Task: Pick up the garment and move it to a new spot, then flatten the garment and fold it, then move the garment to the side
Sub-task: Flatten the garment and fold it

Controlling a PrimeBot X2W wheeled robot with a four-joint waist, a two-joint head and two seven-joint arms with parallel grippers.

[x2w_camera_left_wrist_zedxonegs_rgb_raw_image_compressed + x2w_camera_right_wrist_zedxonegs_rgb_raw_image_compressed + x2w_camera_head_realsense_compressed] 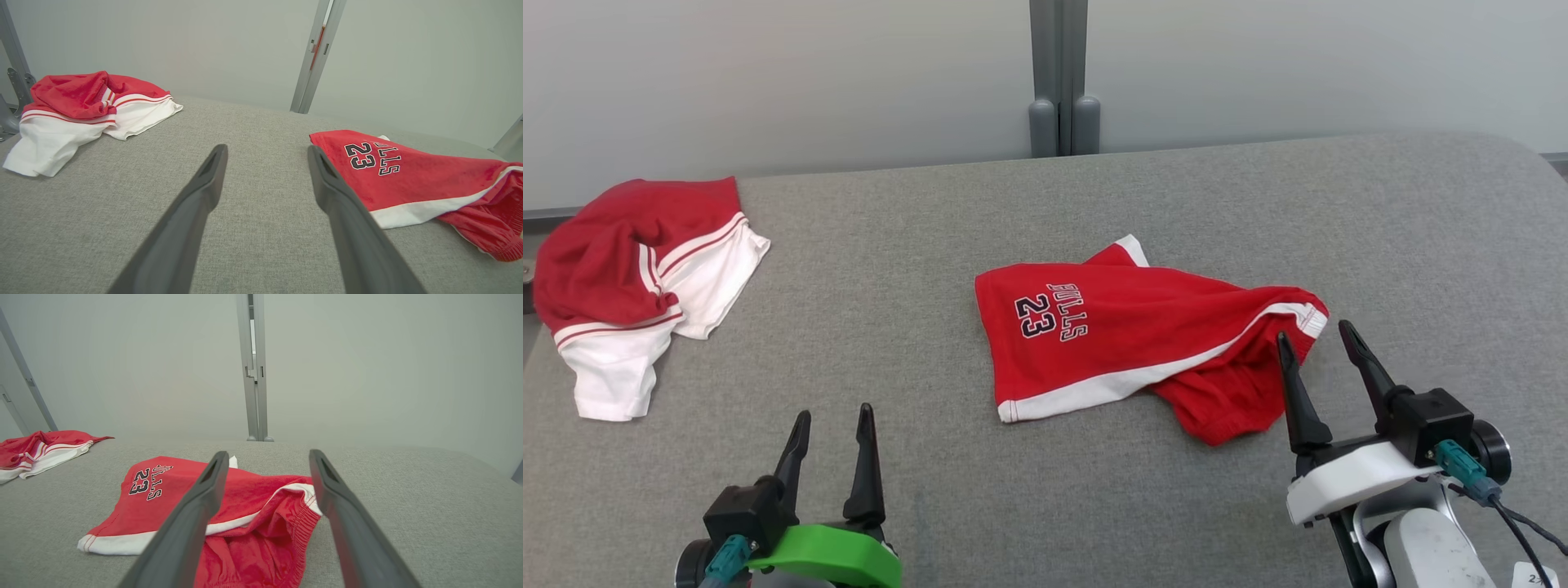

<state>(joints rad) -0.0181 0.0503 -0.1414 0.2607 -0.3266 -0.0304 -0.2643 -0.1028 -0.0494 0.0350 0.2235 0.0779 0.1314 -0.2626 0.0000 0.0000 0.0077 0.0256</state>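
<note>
Of two garments, the red shorts (1127, 335) lie long-axis left-right, waistband (304, 535) toward the released right hand (1313, 330); the other garment (629, 278) sits far left; left hand (835, 410) released.

The left claw (835, 411) has two long black fingers (867, 461), thin and pointed, which rise from a black block (742, 513). Under this block sits a bright green bracket (837, 557) with rounded edges, and a teal connector (727, 559) is plugged into its side. The right claw (1313, 329) has the same kind of fingers on a black box (1431, 425), but here the bracket is a white bracket (1347, 482). A teal plug (1463, 465) with a thin black cable (1515, 523) hangs from the box, next to a round black cap (1494, 449). Below comes a pale grey forearm (1429, 551). In the wrist views the fingers look dark grey and matt, each with a shallow groove (209, 164) near its tip.
</note>
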